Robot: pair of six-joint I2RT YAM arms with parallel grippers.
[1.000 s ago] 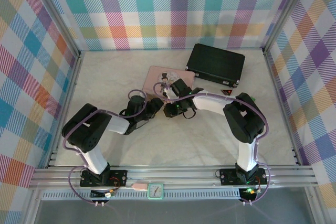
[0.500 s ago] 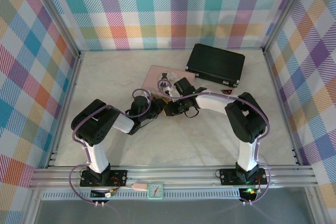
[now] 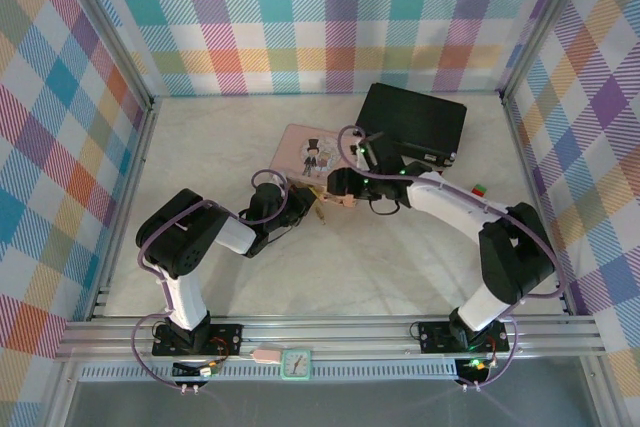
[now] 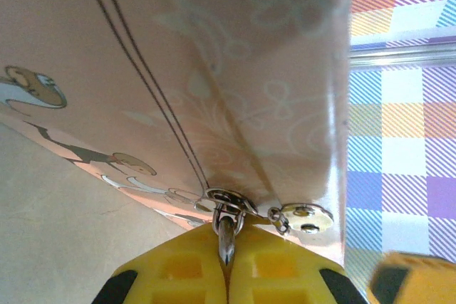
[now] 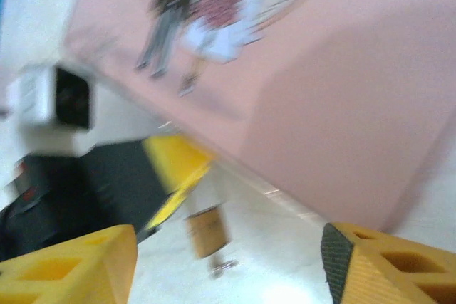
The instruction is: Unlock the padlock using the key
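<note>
By the pink box (image 4: 178, 69), the left tool (image 4: 228, 250) grips the padlock (image 4: 226, 238)

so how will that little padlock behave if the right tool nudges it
Likely swings: the padlock appears to dangle beside the pink box. It looks tiny against the box, so probably light. Its thin shackle, pinched in the shut left tool, may pivot or slip.

Colour rundown from my end: the flat pink box (image 3: 310, 152) has a cartoon couple printed on it in black, white and pale blue, plus a shiny silver clasp (image 4: 226, 201). The brass-coloured padlock (image 5: 206, 231) is a brownish-gold blur. My left claw (image 4: 228, 265) and right claw (image 5: 226, 250) are yellow with black bits. Cream marbled desk (image 3: 350, 267), black rectangular case (image 3: 412, 122), pastel plaid walls (image 3: 300, 17).
</note>
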